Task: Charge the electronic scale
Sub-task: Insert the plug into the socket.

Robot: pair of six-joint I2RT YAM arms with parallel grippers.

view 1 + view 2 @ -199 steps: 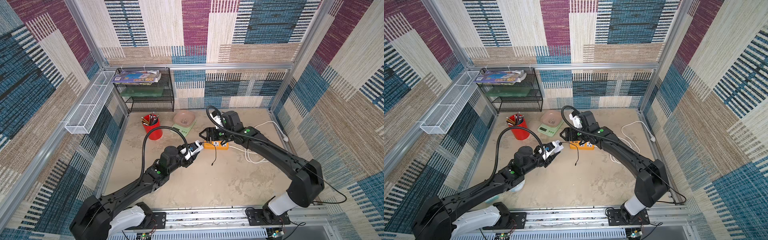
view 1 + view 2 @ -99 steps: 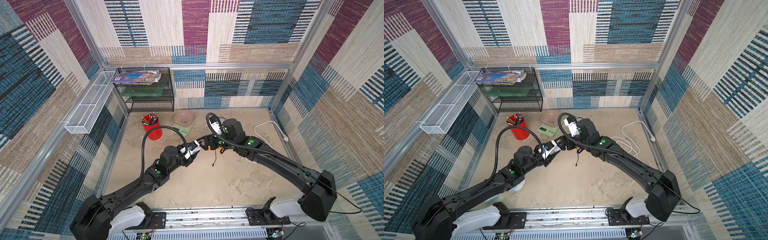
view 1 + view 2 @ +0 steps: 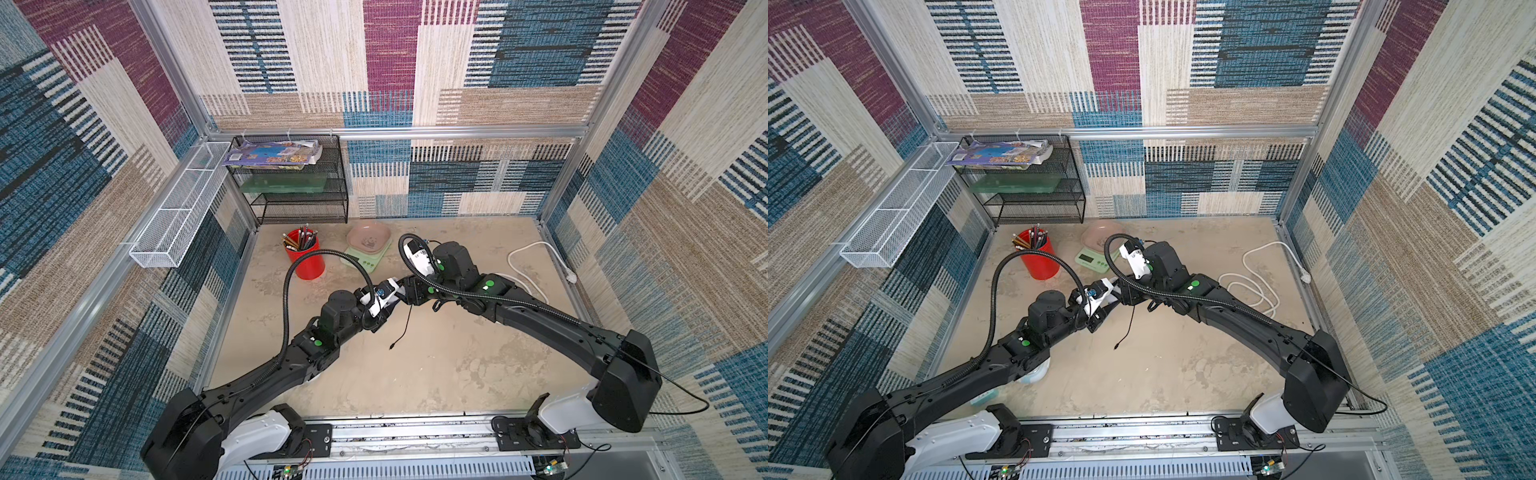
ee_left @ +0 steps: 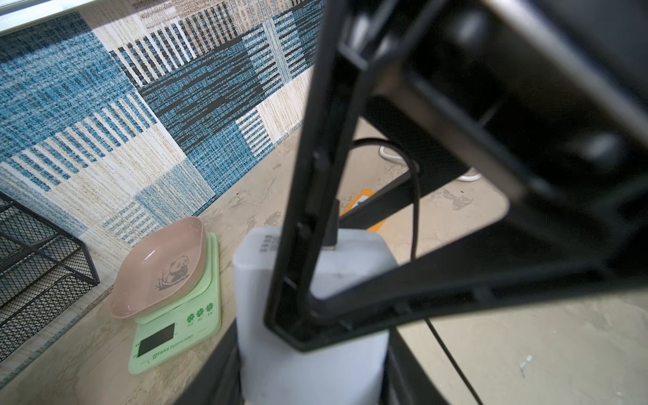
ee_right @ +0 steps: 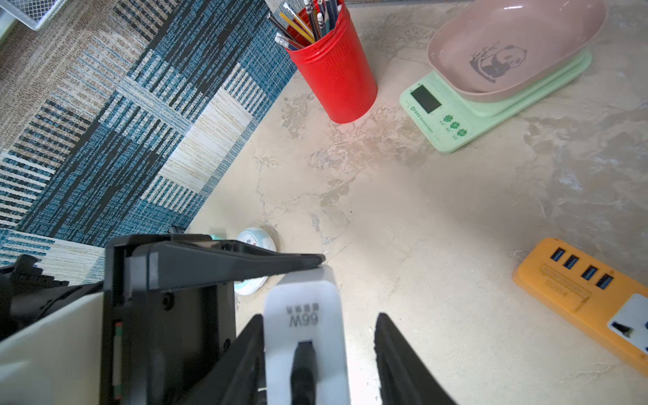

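The left gripper is above the middle of the table, and its jaws are closed on the body of a white 66W charger. The right gripper meets it from the opposite side. Its jaws stand partly open on both sides of the charger: one finger touches it, and beside the other finger a gap is seen. A black cable is plugged into the charger and its free plug hangs loose. The electronic scale stands at the back of the table, near the red pencil cup and apart from both grippers.
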